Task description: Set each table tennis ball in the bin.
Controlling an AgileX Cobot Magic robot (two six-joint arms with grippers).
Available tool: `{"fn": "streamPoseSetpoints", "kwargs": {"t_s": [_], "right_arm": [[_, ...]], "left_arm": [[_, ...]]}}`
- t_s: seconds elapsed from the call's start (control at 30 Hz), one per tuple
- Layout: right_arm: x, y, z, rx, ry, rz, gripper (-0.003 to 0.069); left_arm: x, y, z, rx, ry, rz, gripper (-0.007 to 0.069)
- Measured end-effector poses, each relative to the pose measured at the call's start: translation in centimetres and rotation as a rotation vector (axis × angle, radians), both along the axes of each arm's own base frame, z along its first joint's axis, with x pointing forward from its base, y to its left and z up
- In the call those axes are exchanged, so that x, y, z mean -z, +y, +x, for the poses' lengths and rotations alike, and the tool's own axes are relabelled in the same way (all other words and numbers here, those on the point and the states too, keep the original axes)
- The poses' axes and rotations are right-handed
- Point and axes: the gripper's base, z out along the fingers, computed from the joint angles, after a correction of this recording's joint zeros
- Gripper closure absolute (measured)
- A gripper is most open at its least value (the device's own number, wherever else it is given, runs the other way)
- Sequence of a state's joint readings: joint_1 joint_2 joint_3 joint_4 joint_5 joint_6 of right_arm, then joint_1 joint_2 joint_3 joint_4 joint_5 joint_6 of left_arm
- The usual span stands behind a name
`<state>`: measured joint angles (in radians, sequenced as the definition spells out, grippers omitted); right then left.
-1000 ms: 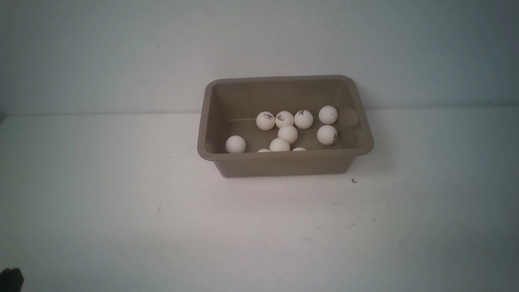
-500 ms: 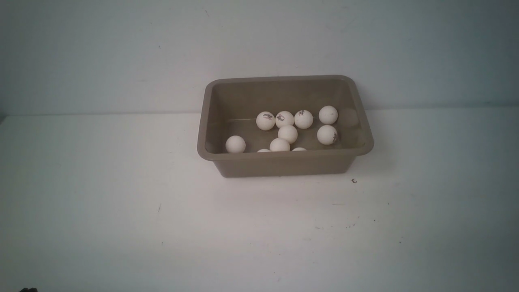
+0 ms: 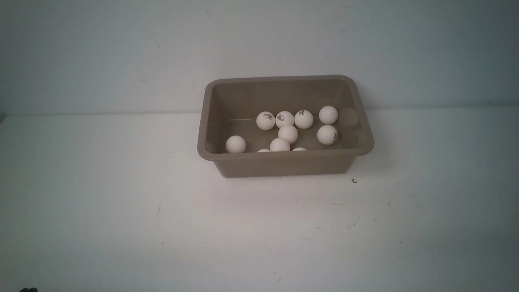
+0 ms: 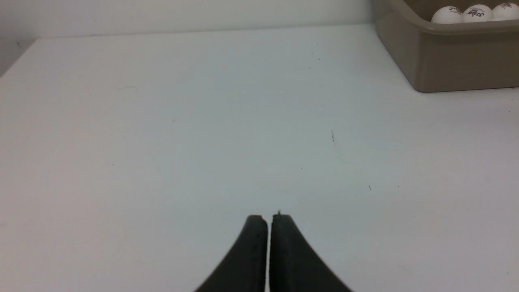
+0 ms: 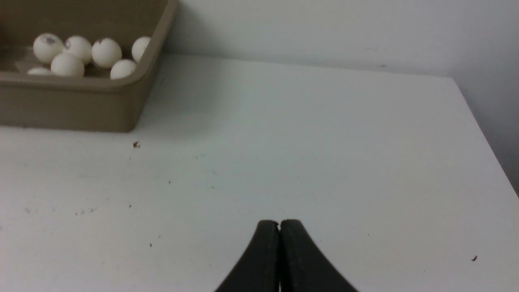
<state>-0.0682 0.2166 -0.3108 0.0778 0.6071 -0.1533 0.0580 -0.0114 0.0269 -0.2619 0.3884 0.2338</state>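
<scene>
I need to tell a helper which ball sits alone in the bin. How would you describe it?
Find the taupe bin on the white table. Inside, most table tennis balls cluster centre and right. The lone ball lies near the front left corner, touching none.

Front high, wrists low (sharing bin (image 3: pixel 284 164))
</scene>
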Motion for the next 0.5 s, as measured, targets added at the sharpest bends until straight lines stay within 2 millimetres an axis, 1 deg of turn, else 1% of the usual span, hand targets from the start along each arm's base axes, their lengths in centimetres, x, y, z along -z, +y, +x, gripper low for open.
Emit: {"fn": "streamPoseSetpoints", "kwargs": {"t_s": [0.13, 0.27, 0.4, 0.5], "right_arm": [[2.5, 0.0, -0.5, 0.017, -0.105, 0.01, 0.0676], [5.3, 0.1, -0.5, 0.021, -0.132, 0.06, 0.0676], [7.2, 0.1, -0.5, 0.024, -0.117, 0.08, 0.0676], [7.9, 0.1, -0.6, 0.025, -0.111, 0.089, 0.0676]], "left_arm": [[0.0, 0.0, 0.0, 0.0, 0.0, 0.0, 0.0629], [0.0, 0.0, 0.0, 0.0, 0.0, 0.0, 0.0629], [0.0, 0.0, 0.0, 0.0, 0.0, 0.0, 0.0629], [0.0, 0.0, 0.0, 0.0, 0.0, 0.0, 0.0629]]}}
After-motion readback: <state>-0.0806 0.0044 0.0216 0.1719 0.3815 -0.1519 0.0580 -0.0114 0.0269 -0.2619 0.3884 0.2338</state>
